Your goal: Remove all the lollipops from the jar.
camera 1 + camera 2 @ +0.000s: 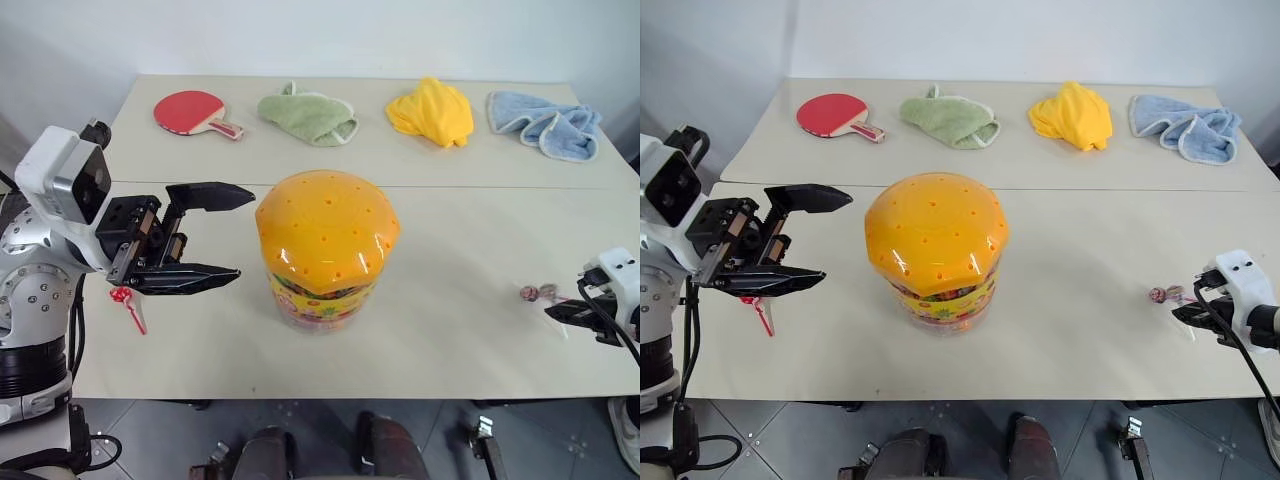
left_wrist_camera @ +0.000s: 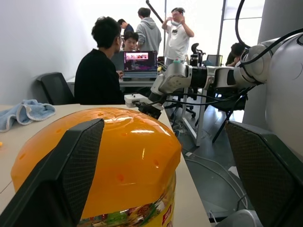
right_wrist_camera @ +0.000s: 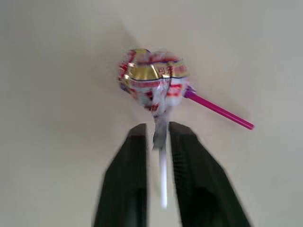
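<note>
Jar (image 1: 325, 240) glossy plastic (lid pitted); table (image 1: 450, 320) matt; towels (image 1: 430, 110) soft cloth.

We see the jar (image 1: 326, 250) standing mid-table (image 1: 460, 330), nearer the front edge. Along the back edge lie a paddle (image 1: 196, 111) at the left, then three cloths: one (image 1: 310, 117) behind the jar, one (image 1: 432, 111) further right, the last (image 1: 546, 123) by the back right corner. Near the front left corner lies one lollipop (image 1: 127, 303), under the left gripper (image 1: 226, 235), which hangs just left of the jar. By the right edge two lollipops (image 3: 154, 80) lie together, touching, at the right gripper's (image 3: 157, 137) fingertips.
</note>
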Tool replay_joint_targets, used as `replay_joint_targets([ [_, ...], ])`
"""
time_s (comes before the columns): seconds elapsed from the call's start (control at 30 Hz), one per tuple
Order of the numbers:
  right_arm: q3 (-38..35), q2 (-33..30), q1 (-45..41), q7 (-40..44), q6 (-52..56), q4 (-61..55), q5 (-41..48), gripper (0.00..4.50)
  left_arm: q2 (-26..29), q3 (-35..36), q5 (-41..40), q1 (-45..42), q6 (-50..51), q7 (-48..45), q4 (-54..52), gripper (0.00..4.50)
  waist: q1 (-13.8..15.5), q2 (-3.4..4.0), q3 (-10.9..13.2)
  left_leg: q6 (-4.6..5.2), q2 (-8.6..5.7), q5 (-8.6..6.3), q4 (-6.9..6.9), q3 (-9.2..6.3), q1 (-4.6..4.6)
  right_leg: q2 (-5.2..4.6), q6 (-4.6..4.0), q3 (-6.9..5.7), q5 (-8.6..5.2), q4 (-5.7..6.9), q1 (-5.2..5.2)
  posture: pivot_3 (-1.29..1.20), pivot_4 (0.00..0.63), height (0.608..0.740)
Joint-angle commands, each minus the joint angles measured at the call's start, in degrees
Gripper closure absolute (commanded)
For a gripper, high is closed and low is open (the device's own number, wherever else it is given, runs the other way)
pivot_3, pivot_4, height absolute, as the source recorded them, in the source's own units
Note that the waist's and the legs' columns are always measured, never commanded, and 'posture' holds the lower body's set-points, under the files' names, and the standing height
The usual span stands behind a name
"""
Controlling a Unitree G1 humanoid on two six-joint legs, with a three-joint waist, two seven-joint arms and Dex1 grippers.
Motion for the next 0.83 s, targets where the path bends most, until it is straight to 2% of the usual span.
replay_joint_targets([
  [0.03,-6.4,0.8,0.2,4.2,-4.9,-0.4,1.6,2.46,1.1,0.7,2.9,0.9,-1.8,1.2,-0.3,0.15,0.0,0.00,0.0,0.02,0.00,0.01,0.02,0.02,0.01,0.00,0.00,0.03,0.00,0.00,0.01,0.00,0.150,0.740],
  [0.17,-11.8,4.1,2.0,13.2,-18.5,-2.4,3.3,1.16,1.2,1.3,7.2,2.2,-3.5,3.5,2.7,0.15,0.0,0.00,0.0,0.04,0.00,0.02,-0.01,0.06,0.07,0.01,0.00,0.08,0.00,-0.01,0.04,0.00,0.150,0.740],
  [0.27,-15.4,10.4,0.4,19.5,-29.0,-4.5,7.9,0.09,2.2,1.9,13.0,4.0,-7.4,4.6,9.1,0.15,0.0,0.00,0.0,0.04,0.00,0.02,-0.02,0.04,0.07,0.02,0.00,0.05,0.00,-0.03,0.07,0.00,0.150,0.740],
  [0.33,-15.5,14.2,-1.4,20.8,-32.6,-7.9,10.7,0.04,1.9,4.0,17.5,5.6,-14.0,6.4,13.3,0.15,-0.2,0.00,0.0,0.03,0.00,0.02,-0.05,0.03,0.10,0.03,0.00,0.03,0.00,-0.03,0.07,0.00,0.150,0.740],
  [0.47,-10.4,16.4,-4.0,24.6,-35.3,-12.9,12.5,0.04,1.5,6.6,19.9,11.1,-15.4,10.4,13.7,0.15,-0.4,0.11,0.1,0.02,0.03,0.01,-0.06,0.05,0.11,0.03,0.00,0.05,0.00,-0.01,0.04,0.00,0.150,0.740],
  [0.63,-1.1,20.8,-4.8,28.4,-43.4,-14.0,7.8,0.04,-1.2,2.4,30.8,20.6,-21.4,18.8,8.4,0.15,0.2,0.09,0.1,-0.01,0.03,-0.01,-0.04,-0.04,0.12,0.02,0.00,0.02,0.00,0.05,0.08,0.00,0.150,0.740],
  [0.73,2.3,22.9,-5.2,29.4,-47.8,-11.6,5.5,0.04,-4.2,2.2,30.8,21.9,-20.2,24.0,5.2,0.15,1.1,0.08,0.1,0.00,0.00,-0.01,0.00,-0.06,0.06,0.02,0.00,0.00,0.00,0.04,0.06,0.00,0.150,0.740],
  [0.83,5.4,25.1,-6.6,29.3,-51.4,-8.1,2.9,0.04,-7.1,0.8,34.0,23.8,-23.2,27.4,3.2,0.15,1.3,0.04,0.0,0.02,0.00,-0.01,0.12,-0.07,0.10,-0.02,0.00,0.01,0.01,0.06,0.13,0.00,0.150,0.740],
])
